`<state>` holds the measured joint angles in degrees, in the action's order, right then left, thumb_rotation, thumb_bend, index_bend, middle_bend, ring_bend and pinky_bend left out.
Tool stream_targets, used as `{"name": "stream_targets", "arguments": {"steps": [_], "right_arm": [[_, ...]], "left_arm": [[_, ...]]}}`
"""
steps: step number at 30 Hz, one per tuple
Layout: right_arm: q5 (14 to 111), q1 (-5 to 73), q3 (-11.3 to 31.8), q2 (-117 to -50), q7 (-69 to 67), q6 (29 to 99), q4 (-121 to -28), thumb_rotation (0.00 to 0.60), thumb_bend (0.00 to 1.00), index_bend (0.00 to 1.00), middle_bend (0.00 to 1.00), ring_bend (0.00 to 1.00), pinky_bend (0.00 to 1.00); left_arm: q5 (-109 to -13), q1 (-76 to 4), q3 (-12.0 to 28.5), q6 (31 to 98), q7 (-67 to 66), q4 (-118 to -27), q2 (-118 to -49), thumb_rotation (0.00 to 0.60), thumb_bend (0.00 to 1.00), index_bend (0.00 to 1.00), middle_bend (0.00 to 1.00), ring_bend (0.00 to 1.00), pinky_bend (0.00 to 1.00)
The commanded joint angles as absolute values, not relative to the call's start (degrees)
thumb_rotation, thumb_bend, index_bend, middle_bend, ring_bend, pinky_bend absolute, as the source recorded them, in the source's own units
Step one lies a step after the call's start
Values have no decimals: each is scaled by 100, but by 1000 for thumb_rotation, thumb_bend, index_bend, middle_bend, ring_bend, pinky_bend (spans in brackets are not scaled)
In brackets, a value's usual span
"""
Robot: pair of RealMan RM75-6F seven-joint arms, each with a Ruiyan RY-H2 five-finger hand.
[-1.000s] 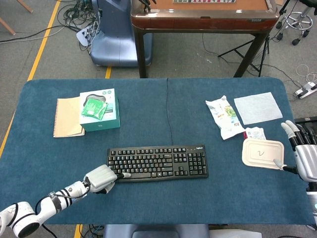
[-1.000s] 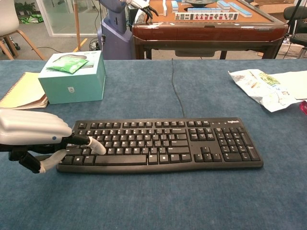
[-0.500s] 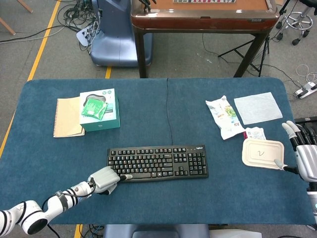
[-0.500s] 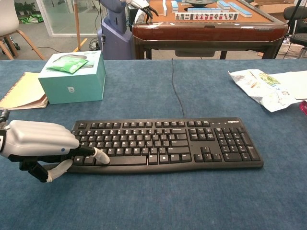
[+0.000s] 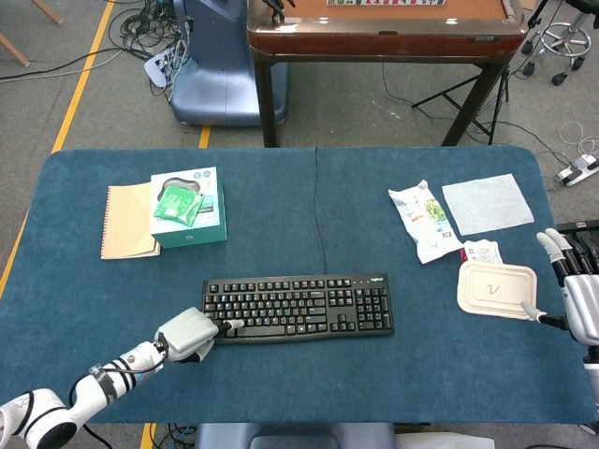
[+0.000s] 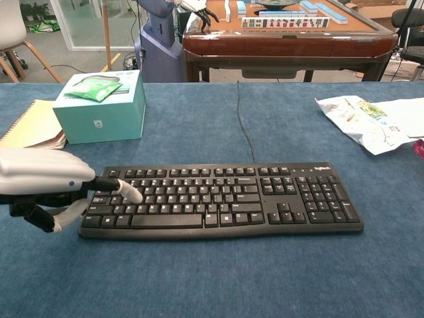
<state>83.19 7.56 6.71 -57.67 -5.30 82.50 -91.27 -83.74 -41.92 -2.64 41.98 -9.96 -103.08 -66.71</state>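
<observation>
My left hand (image 6: 41,187) sits at the keyboard's (image 6: 222,199) near-left corner, one finger stretched out with its tip resting on the keys of the left end, the other fingers curled under the palm and holding nothing. The keyboard itself, black, lies flat in the middle of the blue table (image 5: 281,393), its cable (image 5: 319,210) running straight away from its far edge toward the back of the table. Taking the keyboard as my mark: to its far left stands a teal box (image 6: 101,106) with a green packet (image 6: 93,89) on top, and just left of that box lies a spiral notebook (image 5: 129,221), touching or nearly touching it. To the keyboard's far right lie a crumpled snack bag (image 5: 423,218) and, beyond it, a pale cloth (image 5: 488,203). Right of the keyboard and about level with it sits a white lidded tray (image 5: 497,289), with a small wrapper (image 5: 481,251) at its far edge. My right hand (image 5: 578,295) is beside that tray at the table's right edge, fingers spread and holding nothing, the thumb tip just at the tray's near-right corner; I cannot tell whether it touches.
</observation>
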Motion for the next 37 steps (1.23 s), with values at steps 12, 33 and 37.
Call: {"name": "stream_targets", "arguments": {"steps": [12,33,37], "right_arm": [[8331,815,687,-5817,-582,8189,-9052,600,49,0,43,67,41],[8411,881,661,-5831,-536,8131,-9129,600,49,0,43,67,42],[8412,888,660,-5827,-535,8126,-9131,600,49,0,43,67,41]], "left_arm": [[-7946,-2854,108,6639,-426,-10050,-6344,275,181,91,386,429,555],[-7503,-981,103,8863,-496,-9860,-6528,205,164,100,253,292,280],[-7602,-852,90,8961,-528,-9893,-6533,236,164,100,253,292,275]]}}
